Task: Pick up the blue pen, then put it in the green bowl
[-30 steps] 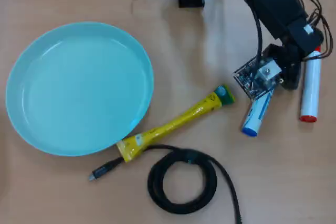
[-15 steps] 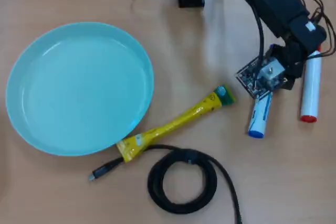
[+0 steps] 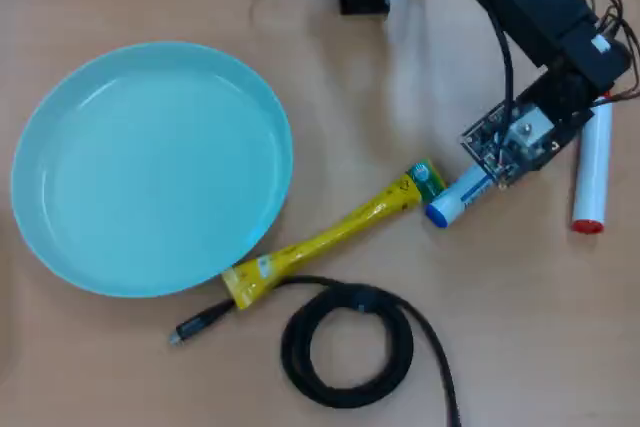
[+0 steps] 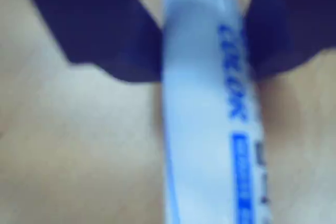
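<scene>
The blue pen lies right of centre in the overhead view, its blue cap pointing lower left, close to the green end of a yellow tube. My gripper is over its upper end, which the wrist hides. In the wrist view the pen fills the middle, white with blue printing. My gripper has its dark jaws pressed against both sides of the barrel. I cannot tell whether the pen is lifted off the table. The green bowl stands empty at the left.
A yellow tube runs diagonally from the bowl's lower right rim to the pen's cap. A white marker with a red cap lies at the right edge. A coiled black cable lies at the bottom centre.
</scene>
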Controlling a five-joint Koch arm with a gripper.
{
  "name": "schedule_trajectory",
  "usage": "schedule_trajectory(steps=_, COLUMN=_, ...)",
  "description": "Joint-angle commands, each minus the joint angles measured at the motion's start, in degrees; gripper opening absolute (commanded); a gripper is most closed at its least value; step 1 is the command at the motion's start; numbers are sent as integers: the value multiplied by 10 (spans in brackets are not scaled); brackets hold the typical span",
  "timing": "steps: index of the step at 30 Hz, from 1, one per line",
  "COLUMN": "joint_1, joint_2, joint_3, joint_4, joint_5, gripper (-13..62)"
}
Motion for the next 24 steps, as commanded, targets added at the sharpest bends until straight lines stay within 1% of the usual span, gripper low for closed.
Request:
schedule_trajectory(steps=1, joint_1=-15, joint_2=53, joint_3=-12, joint_4=41, joint_5=1, gripper=-61)
schedule_trajectory(steps=5, joint_1=-44, joint_2=98, joint_3=-27, joint_4=52, joint_5=-42, gripper=-61)
schedule_trajectory(steps=15, joint_1=-47, joint_2=151, joint_3=-97, joint_4=110, joint_5=-83, gripper=-61)
schedule_trajectory(steps=24, joint_1=-47, joint_2=290, joint_3=-91, joint_4=135, joint_5=-79, gripper=-61)
